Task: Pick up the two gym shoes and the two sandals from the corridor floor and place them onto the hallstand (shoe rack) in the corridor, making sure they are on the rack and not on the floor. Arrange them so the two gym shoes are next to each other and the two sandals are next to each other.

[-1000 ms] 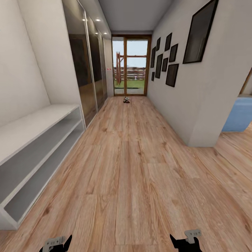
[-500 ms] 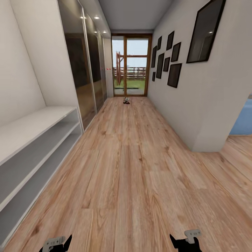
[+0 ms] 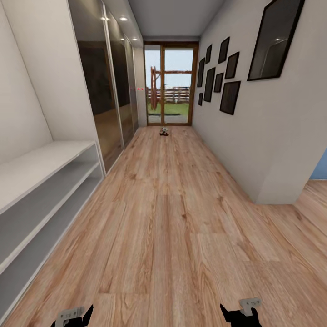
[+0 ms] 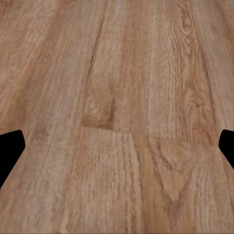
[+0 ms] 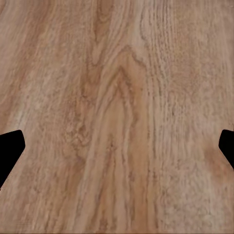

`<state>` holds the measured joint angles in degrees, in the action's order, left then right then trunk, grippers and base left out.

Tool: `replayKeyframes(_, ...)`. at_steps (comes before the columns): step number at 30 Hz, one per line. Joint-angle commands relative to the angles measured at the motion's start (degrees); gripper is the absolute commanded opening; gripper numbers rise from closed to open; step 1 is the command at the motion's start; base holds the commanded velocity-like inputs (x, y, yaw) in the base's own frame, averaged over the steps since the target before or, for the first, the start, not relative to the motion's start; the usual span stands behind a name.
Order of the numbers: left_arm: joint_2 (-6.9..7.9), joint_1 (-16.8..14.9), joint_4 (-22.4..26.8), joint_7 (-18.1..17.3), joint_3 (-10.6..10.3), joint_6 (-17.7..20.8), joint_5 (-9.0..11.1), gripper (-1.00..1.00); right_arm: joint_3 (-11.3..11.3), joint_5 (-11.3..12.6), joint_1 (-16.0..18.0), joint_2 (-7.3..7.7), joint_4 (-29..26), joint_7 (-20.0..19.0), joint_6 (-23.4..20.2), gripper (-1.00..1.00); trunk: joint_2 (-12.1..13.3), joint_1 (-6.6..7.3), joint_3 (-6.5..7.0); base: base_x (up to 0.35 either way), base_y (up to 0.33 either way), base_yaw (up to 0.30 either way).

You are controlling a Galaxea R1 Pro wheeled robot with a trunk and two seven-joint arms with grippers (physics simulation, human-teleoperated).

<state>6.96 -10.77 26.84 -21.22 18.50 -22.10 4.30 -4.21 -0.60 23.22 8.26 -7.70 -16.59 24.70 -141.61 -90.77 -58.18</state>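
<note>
The robot is in the approach step, facing down the corridor floor [image 3: 168, 218]. A small shoe-like cluster [image 3: 164, 131] lies far ahead by the glass door [image 3: 170, 84], too small to identify. Left end effector [image 4: 117, 146] and right end effector [image 5: 117, 146] hang released and empty over bare planks. Next move, likely: drive closer

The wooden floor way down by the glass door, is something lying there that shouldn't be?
Yes. A small dark-and-pale heap lies on the light brown wood-plank floor, just before the wood-framed glass door. It is too far off to tell what it is.
</note>
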Motion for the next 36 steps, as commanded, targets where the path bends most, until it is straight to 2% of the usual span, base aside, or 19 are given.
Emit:
replayKeyframes(1,-0.02,-0.04,-0.06,-0.58,0.22,0.04,0.45,1.00,-0.45,-0.05,0.04,0.00,0.05,-0.45,0.12,1.00,-0.02,-0.02,-0.12,0.337,0.000,0.000)
replayKeyframes(36,-0.02,-0.07,-0.06,-0.58,0.22,0.04,0.45,1.00,-0.45,-0.02,0.06,-0.18,0.05,-0.45,0.12,1.00,-0.02,-0.02,-3.25,0.337,0.000,0.000)
